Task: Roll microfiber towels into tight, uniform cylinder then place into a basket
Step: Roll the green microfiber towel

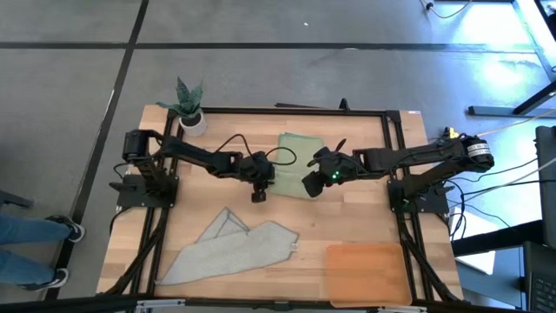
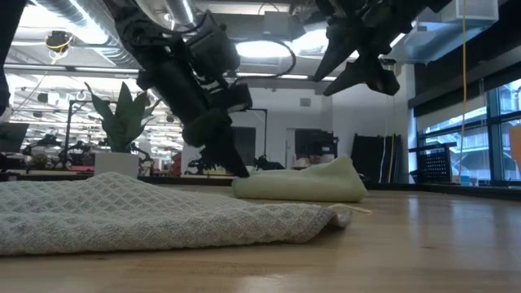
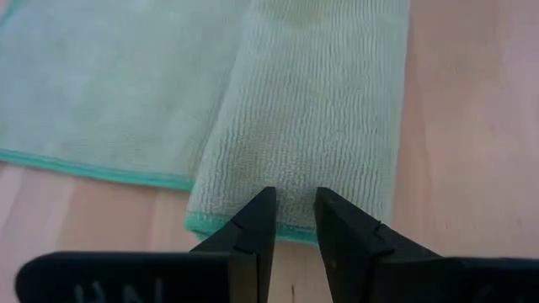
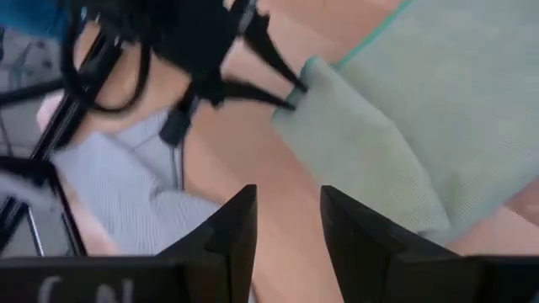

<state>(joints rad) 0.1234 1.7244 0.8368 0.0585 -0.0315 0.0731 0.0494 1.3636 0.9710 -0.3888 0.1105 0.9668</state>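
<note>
Grey towel [image 1: 233, 250]: lies loose and flat at the front left of the table [image 1: 347, 222].
Left gripper [image 3: 293, 212]: low at the folded edge of the green towel [image 1: 300, 163] (fingers narrowly apart, nothing between them).
Green towel: partly folded, at the table's back middle.
Right gripper [image 4: 286, 215]: raised above the green towel, fingers apart, holding nothing.
Basket [image 1: 365, 271]: front right, well apart from both towels.

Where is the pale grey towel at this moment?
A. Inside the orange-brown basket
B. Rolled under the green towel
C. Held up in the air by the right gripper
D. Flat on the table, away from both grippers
D: in the high view the grey towel lies spread on the table, left of the basket, with neither gripper on it.
</note>
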